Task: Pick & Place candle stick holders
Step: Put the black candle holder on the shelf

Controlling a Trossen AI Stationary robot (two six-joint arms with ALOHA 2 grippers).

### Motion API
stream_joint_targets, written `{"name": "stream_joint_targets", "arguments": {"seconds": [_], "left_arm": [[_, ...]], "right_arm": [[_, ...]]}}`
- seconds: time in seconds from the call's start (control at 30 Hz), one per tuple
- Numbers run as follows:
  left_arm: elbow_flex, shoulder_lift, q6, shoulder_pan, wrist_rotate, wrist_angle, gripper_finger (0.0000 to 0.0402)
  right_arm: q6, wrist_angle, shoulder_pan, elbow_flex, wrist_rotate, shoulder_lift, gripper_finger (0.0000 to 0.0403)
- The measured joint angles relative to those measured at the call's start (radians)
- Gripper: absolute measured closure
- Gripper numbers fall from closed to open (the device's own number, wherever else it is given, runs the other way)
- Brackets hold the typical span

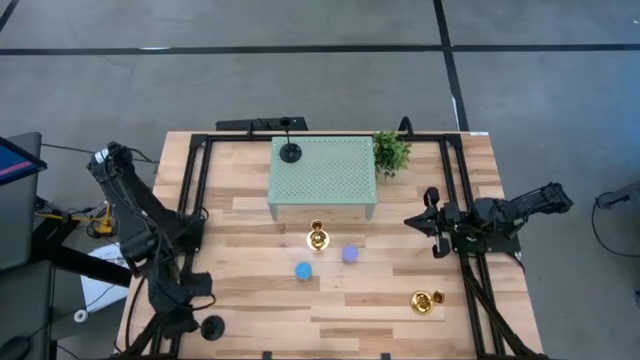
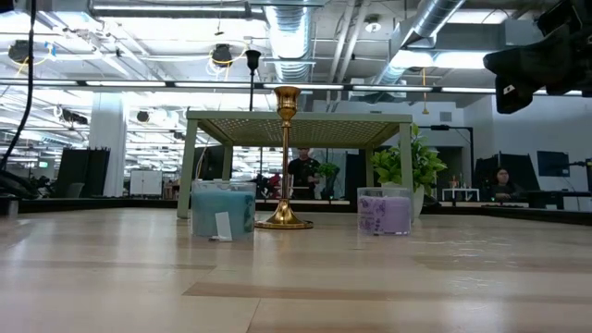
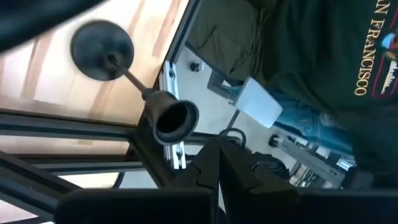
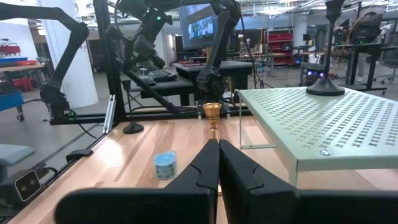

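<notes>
Readable lettering appears only in the left wrist view: yellow capitals ending "N FRANCISCO" point(image 3: 367, 55), running along the dark green shirt point(image 3: 298, 50) of a person standing beside the table, next to a small multicoloured emblem point(image 3: 390, 46) whose details cannot be made out. A white label point(image 2: 222, 226) on the blue candle jar point(image 2: 223, 211) in the low view carries no legible print.

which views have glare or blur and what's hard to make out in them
Low view: bright ceiling lights blow out the background, the upright gold candle stick holder stays sharp, and the near table softens. Left wrist view: the black candle stick holder is in focus and the fingers are dark. High view: even light, with a shine on the upright gold holders.
</notes>
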Motion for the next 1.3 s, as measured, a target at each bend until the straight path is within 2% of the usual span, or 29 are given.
{"name": "stream_joint_targets", "arguments": {"seconds": [0.33,0.5,0.63,0.8,1.0,1.13,1.3], "left_arm": [[0.0,0.006,-0.016,0.001,-0.002,-0.006,0.0397],[-0.001,0.006,-0.015,0.001,0.013,-0.134,0.0399],[-0.001,-0.002,-0.012,0.001,0.023,-0.169,0.0399],[-0.001,-0.002,0.038,0.001,-0.026,-0.169,0.0397],[-0.001,0.001,0.031,0.001,-0.101,-0.162,0.0384],[-0.001,0.001,0.016,0.001,-0.106,-0.161,0.037],[-0.001,0.001,-0.073,0.001,-0.109,-0.161,0.0345]], "right_arm": [[0.0,0.003,0.0,0.0,0.0,0.0,0.0403],[0.0,0.003,0.0,0.0,0.0,0.0,0.0403],[0.001,0.003,0.0,0.0,0.0,0.0,0.0403],[0.004,0.003,0.0,0.0,0.0,0.0,0.0403],[0.006,0.003,0.0,0.0,0.0,0.0,0.0403],[0.007,0.003,0.0,0.0,0.0,0.0,0.0403],[0.007,0.003,0.0,0.0,0.0,0.0,0.0403]]}}
